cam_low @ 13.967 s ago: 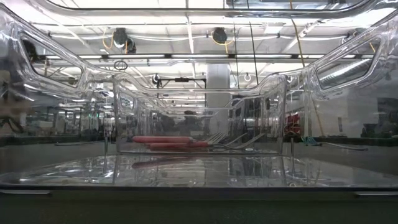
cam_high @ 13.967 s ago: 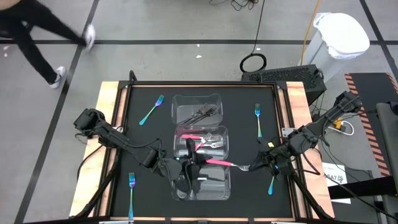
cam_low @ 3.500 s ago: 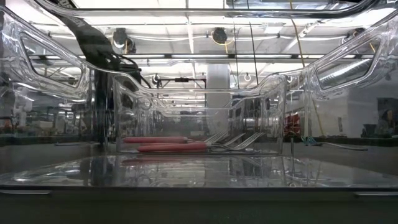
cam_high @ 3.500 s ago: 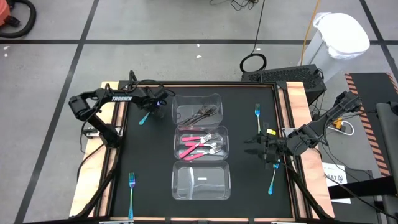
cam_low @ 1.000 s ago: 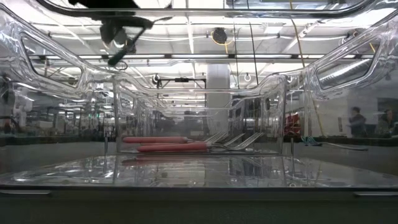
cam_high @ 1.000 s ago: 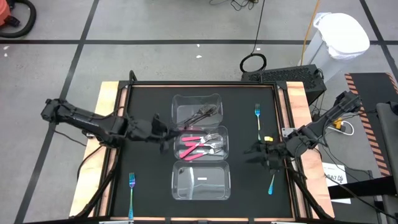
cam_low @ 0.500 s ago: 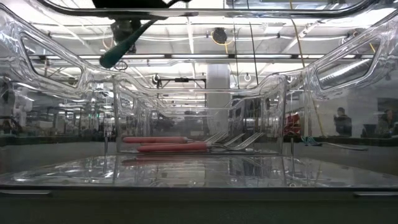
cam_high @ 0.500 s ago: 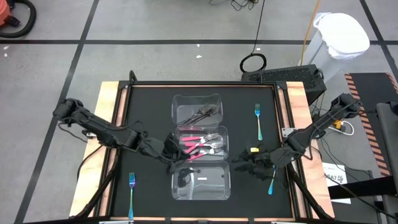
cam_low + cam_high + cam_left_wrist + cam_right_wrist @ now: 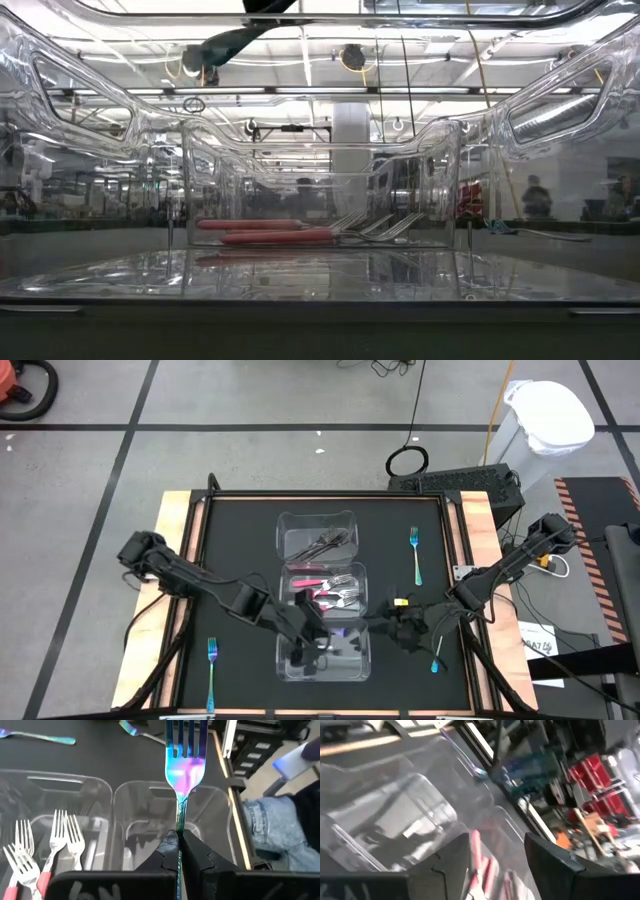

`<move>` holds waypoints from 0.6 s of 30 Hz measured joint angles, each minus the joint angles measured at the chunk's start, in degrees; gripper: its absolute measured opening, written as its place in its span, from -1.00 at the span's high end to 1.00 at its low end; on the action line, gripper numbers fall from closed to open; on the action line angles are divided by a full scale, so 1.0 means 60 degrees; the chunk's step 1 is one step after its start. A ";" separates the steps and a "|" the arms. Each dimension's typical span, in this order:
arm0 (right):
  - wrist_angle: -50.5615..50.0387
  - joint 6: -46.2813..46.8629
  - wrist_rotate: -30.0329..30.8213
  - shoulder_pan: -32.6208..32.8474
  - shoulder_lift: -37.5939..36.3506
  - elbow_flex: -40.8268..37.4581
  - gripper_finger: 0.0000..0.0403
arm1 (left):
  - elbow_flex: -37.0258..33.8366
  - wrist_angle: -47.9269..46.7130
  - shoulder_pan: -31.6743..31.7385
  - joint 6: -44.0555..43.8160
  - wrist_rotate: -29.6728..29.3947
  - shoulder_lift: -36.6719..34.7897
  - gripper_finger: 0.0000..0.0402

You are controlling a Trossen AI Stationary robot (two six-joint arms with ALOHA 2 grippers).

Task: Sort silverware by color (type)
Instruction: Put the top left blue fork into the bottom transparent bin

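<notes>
From where I sit, the nearest row of the black table (image 9: 235, 540) has a blue fork (image 9: 211, 658) lying alone by the left corner, with bare mat around it up to the wooden edge. Just inward stands the nearest clear container (image 9: 323, 656), and my left gripper (image 9: 303, 645) hangs over its left half, clenched on an iridescent blue fork (image 9: 185, 767); the left wrist view shows the handle pinched between the two fingers, tines pointing away, above the container's rim (image 9: 170, 786). To the right of that container, my right gripper (image 9: 385, 622) reaches in low toward its right wall, fingers (image 9: 445, 857) spread apart with nothing between them; the right wrist view looks across the clear walls at pink handles. Another blue fork (image 9: 435, 656) lies on the mat partly under the right arm, near the right edge, so room there is tight. Farther back, the middle container (image 9: 355, 578) holds the pink-handled forks (image 9: 315, 596), lying flat with tines to the right; the low view shows them resting on its floor. Beyond that, the far container (image 9: 288, 525) holds the dark grey forks (image 9: 328, 540). The three containers sit in a line down the centre, close to one another. A fourth blue fork (image 9: 415, 552) lies on the open mat right of the far container, well apart from the walls, and the far left of the mat is open.
</notes>
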 joint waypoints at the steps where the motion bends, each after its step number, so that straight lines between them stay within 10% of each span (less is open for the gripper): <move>1: 0.0006 -0.0049 0.0013 0.0019 0.0000 0.0000 0.04 | 0.0218 -0.0229 -0.0017 0.0004 -0.0001 0.0161 0.99; 18: 0.0062 -0.0272 -0.0986 0.0050 0.0076 0.0000 -0.20 | 0.1314 -0.1438 0.0047 -0.0533 0.0108 0.1218 0.99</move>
